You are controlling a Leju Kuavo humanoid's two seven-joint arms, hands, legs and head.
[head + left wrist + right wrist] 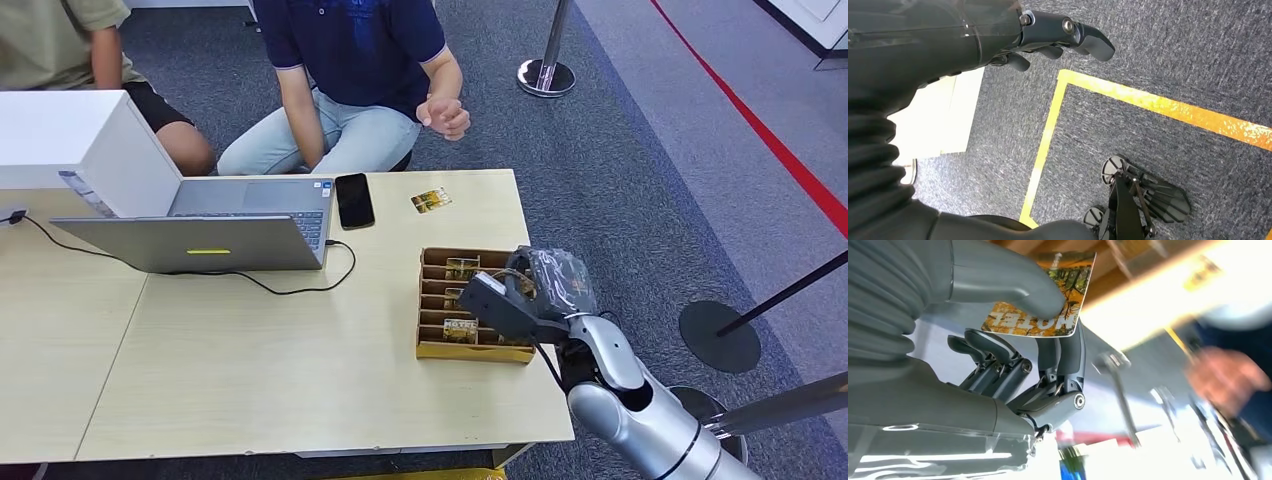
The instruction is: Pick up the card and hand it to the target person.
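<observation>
My right hand (522, 296) hovers over the right side of a cardboard card box (470, 351) near the table's right edge. In the right wrist view the hand (1013, 370) pinches an orange-and-green printed card (1075, 285) between thumb and finger, clear of the box. Several more cards stand in the box slots (461, 268). A person in a dark blue shirt (350, 40) sits behind the table, one hand (445, 115) raised above the far edge. My left hand (1048, 35) hangs over the carpet, holding nothing.
A loose card (431, 200) lies near the far edge of the wooden table (250, 370). A black phone (354, 200), an open laptop (200, 240) with a cable and a white box (70, 130) occupy the left. Another person (90, 40) sits far left. Stanchion bases (719, 336) stand on the right.
</observation>
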